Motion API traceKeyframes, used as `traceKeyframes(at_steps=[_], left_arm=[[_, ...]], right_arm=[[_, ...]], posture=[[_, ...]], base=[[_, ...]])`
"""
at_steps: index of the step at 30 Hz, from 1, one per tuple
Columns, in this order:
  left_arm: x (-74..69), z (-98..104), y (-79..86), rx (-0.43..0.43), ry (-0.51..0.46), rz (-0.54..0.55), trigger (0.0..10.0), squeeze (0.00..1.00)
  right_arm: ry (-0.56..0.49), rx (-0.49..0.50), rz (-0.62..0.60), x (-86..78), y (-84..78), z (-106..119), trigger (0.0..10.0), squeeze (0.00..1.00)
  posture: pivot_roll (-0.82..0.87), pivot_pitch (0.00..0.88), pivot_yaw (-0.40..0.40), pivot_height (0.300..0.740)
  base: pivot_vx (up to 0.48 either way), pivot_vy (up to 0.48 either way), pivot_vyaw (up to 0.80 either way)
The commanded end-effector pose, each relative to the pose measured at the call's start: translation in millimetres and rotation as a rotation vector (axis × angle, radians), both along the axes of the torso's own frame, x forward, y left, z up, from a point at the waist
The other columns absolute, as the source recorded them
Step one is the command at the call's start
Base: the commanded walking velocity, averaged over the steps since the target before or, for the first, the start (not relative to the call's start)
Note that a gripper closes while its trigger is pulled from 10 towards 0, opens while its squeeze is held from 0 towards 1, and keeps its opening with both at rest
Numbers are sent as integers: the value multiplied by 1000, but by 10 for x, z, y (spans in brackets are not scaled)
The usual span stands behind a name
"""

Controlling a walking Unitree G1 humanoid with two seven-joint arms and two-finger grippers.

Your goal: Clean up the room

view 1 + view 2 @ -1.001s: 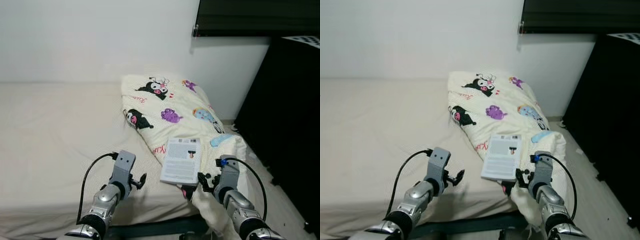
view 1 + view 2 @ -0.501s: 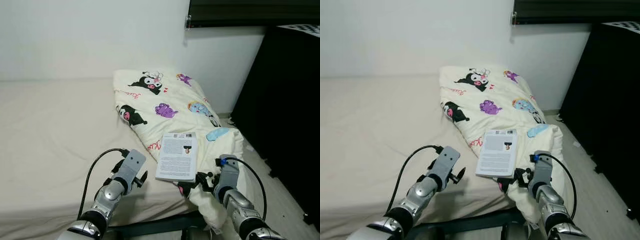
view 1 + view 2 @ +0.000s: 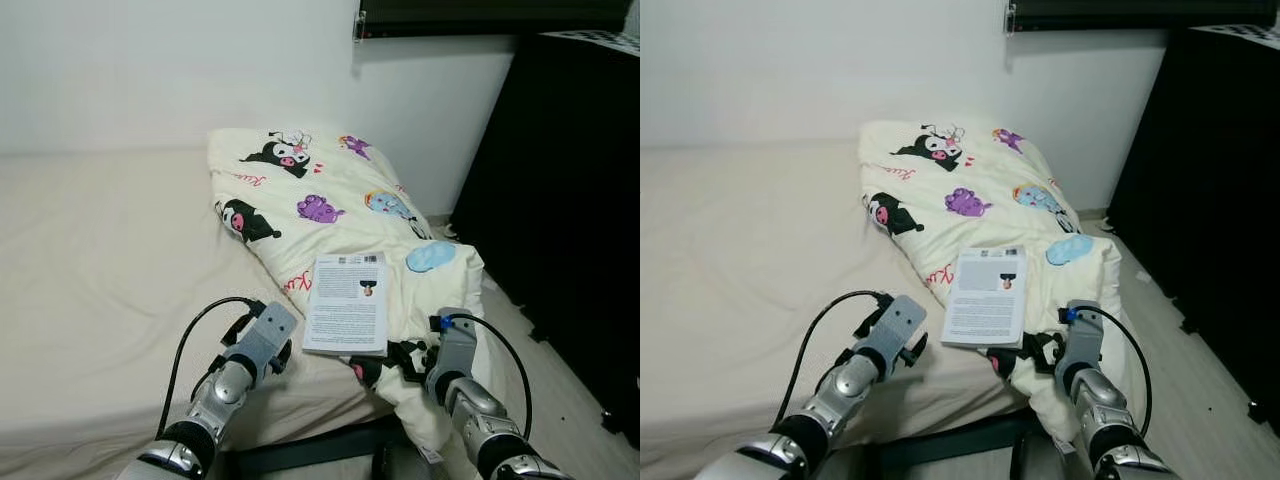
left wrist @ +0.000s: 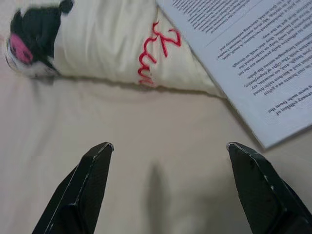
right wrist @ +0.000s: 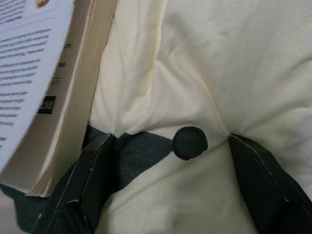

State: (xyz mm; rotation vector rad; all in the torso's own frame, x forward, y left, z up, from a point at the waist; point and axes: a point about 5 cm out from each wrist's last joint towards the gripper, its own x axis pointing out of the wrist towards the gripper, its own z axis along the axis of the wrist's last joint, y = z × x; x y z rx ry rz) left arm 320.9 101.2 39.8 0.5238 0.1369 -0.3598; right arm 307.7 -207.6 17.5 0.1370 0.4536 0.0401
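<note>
A white book (image 3: 347, 302) lies back cover up on the cream cartoon-print blanket (image 3: 330, 210), near the bed's front right corner. My left gripper (image 4: 168, 148) is open just above the bedsheet, a little to the book's left, with the book's corner (image 4: 253, 87) ahead of it. My right gripper (image 5: 170, 139) is open over the blanket beside the book's page edges (image 5: 73, 117), at the book's near right corner. In the eye views the left gripper (image 3: 272, 352) and right gripper (image 3: 408, 358) flank the book's near edge.
The bed (image 3: 100, 260) with a beige sheet spreads to the left against a white wall. A tall black cabinet (image 3: 560, 180) stands to the right, with a strip of pale floor (image 3: 520, 330) between it and the bed.
The camera has swung to the right, so the scene has slid left. Both grippers have edged closer to the book's near edge and stay open.
</note>
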Motion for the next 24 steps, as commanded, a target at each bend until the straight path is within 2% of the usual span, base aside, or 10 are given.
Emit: traceKeyframes(at_steps=[1, 3, 7, 8, 15, 18, 24], left_arm=[[7, 4, -24, 119, -41, -36, 10000, 0], [-4, 10, -95, 210, -89, -89, 10000, 0], [-12, 36, -158, 272, -142, -155, 10000, 0], [-24, 67, -224, 320, -196, -229, 10000, 0], [-52, 127, -300, 350, -271, -345, 10000, 0], [-62, 139, -289, 409, -311, -407, 10000, 0], [-69, 98, -262, 466, -318, -415, 10000, 0]], right_arm=[[15, 3, -13, -29, -33, -26, 10000, 0], [14, -1, -19, -37, -63, -26, 10000, 0], [10, -3, -26, -37, -82, -19, 10000, 0], [1, -2, -34, -24, -100, 1, 10000, 0], [-23, 3, -45, 5, -132, 48, 10000, 0], [-26, 4, -55, 3, -146, 52, 10000, 0], [-29, 5, -59, -5, -153, 49, 10000, 0]], posture=[[-46, 0, -45, 541], [-49, 0, -40, 531], [-49, 0, -40, 521], [-55, 0, -37, 511], [-55, 0, -37, 502], [-55, 3, -33, 502], [-63, 7, -28, 502]], base=[[0, 0, 0], [0, 0, 0], [0, 0, 0], [0, 0, 0], [0, 0, 0], [0, 0, 0], [0, 0, 0]])
